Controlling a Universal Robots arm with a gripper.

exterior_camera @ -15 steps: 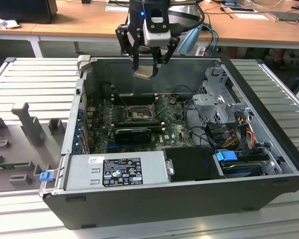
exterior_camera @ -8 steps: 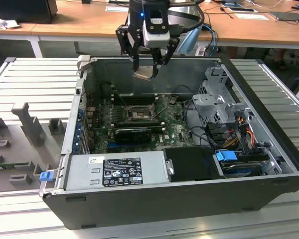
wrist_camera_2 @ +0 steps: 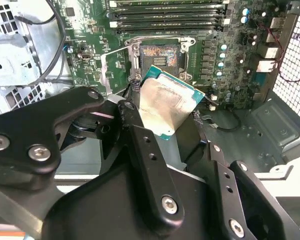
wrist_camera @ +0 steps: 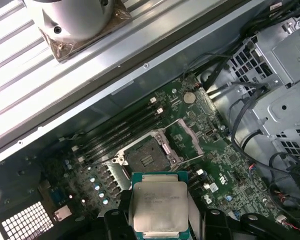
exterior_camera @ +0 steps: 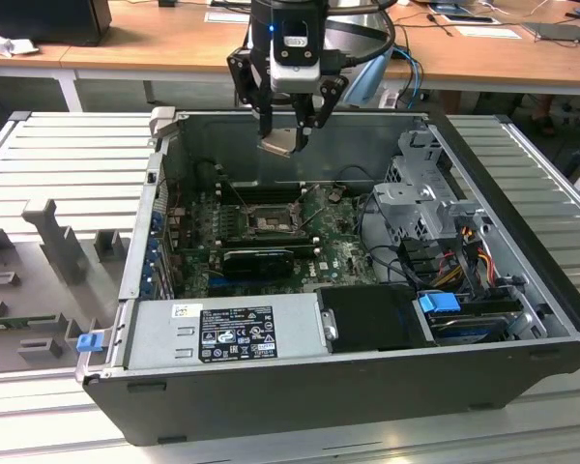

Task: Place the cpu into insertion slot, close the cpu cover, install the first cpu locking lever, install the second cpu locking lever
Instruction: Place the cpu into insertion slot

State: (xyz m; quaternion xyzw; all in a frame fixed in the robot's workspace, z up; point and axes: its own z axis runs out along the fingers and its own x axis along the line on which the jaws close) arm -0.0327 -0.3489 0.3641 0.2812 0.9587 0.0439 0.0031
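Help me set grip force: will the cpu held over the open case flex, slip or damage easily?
Probably stiff: the cpu is a flat plate with a metal top and shows no bend in the gripper. Its smooth top looks slippery, and it hangs tilted in the exterior view, so it might shift. Its thin green edge suggests fragility.

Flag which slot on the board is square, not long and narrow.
The insertion slot: a square, metal-rimmed socket. The memory slots beside it are long black strips. The gripper holds the cpu.
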